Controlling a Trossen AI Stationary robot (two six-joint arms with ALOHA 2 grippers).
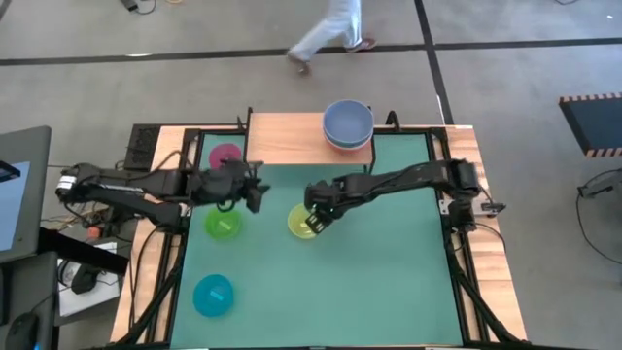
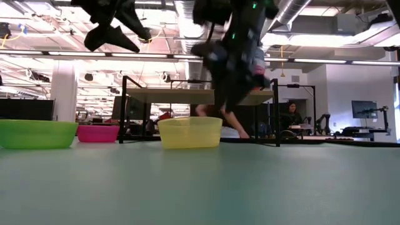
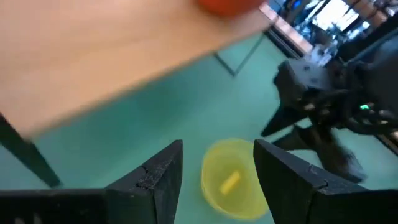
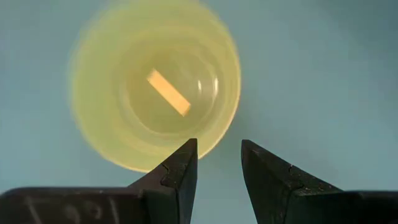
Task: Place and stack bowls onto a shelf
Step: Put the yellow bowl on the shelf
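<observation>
1. At the centre of the green mat (image 1: 389, 282) covering the worktop sits a yellow bowl (image 1: 302, 222), round, smooth, translucent plastic, upright, with a pale rectangular label on its inner floor.
2. The right end effector (image 1: 313, 225) hangs just above the yellow bowl's rim. Its two dark, wedge-shaped fingers (image 4: 177, 171) stand a narrow gap apart and hold nothing; in the right wrist view one finger tip overlaps the bowl's edge.
3. The left end effector (image 1: 259, 192) is raised above the mat, between the pink bowl (image 1: 225, 156) and the yellow one. Its angular black fingers (image 3: 158, 177) are partly open and empty, and the yellow bowl shows between them farther off.
4. The shelf (image 1: 287, 138) is a flat, light-wood rectangular board on thin black legs at the far edge of the mat. On its right end rests a stack of bowls with a pale blue bowl (image 1: 347, 122) on top.
5. The pink bowl sits on the mat just left of the shelf. A lime green bowl (image 1: 223, 224) sits left of the yellow one, and a cyan bowl (image 1: 213, 295) sits nearer the front-left corner. All are upright and well apart.
6. A person's legs (image 1: 326, 34) cross the grey floor beyond the worktop.
</observation>
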